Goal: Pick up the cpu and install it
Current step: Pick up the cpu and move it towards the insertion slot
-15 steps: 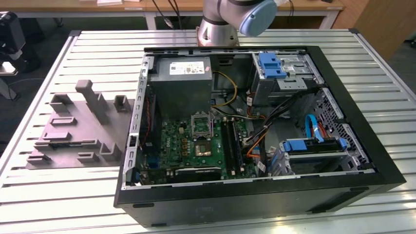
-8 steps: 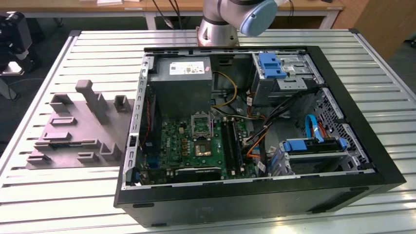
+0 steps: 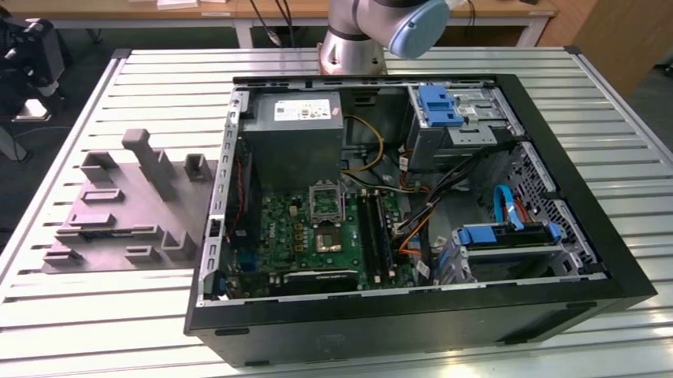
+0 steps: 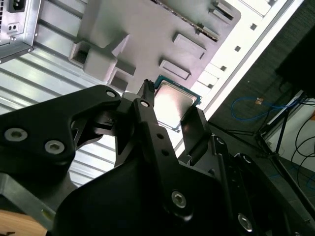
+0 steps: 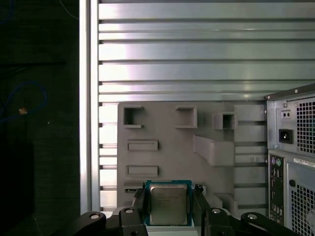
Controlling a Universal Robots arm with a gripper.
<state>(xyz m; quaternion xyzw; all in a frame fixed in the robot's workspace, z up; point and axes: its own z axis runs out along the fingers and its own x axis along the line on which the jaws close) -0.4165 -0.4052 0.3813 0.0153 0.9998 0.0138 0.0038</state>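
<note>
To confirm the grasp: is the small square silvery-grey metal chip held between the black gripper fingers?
Yes, the first wrist view shows the cpu clamped between the gripper's two fingers.

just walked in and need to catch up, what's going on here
The robot's black gripper is shut on a small square silvery-grey cpu, holding it above the grey plastic tray on the slatted metal table. The open black computer case sits beside the tray; the cpu is not installed yet.

Lab: slatted bench (image 3: 126,315), opened computer (image 3: 421,324)
</note>
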